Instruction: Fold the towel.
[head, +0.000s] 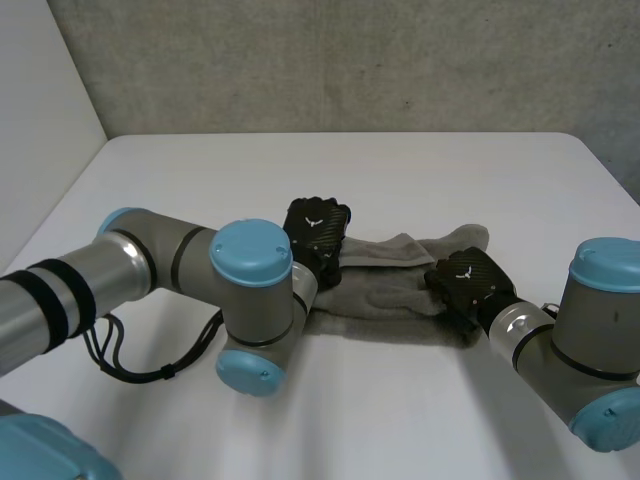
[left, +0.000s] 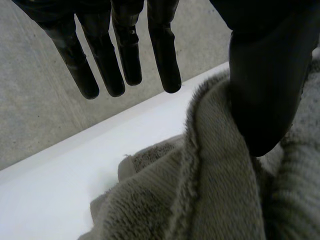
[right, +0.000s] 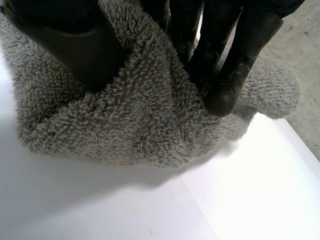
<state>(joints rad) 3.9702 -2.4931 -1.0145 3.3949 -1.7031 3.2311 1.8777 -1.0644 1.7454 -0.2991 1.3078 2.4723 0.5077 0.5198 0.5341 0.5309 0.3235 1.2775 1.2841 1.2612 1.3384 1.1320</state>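
Nearest the camera, the left arm (head: 250, 262) and the right arm (head: 600, 310) were seen reaching inward over the white table (head: 400, 170).

1. Position of the towel. The grey towel (head: 390, 290) was laid as a long, narrow band across the middle of the table, between the two hands and just beyond the arms' near joints.

2. Right hand. The right hand (head: 468, 278) was placed on the towel's right end. Its fingers (right: 220, 95) were curled into the pile and its thumb (right: 75, 55) was set against the other side, so that a ridge of cloth was pinched between them.

3. Left hand. The left hand (head: 315, 228) was placed at the towel's left end. Its fingers (left: 125, 55) were held straight and spread, clear of the cloth. Only its thumb (left: 265, 90) was laid against a raised edge of the towel; nothing was gripped.

4. Progress. From the narrow shape and the doubled edges, at least one lengthwise fold is judged to have been made. The work is judged to be unfinished: the band was rumpled, its far edge was uneven, and the right end was bunched up. A crosswise fold and a flattening are judged to be left.

5. Condition of the towel. The cloth was thick, looped terry, soft and limp, with rounded creases.

Beyond the table's far edge, a grey wall (head: 350, 60) was seen.
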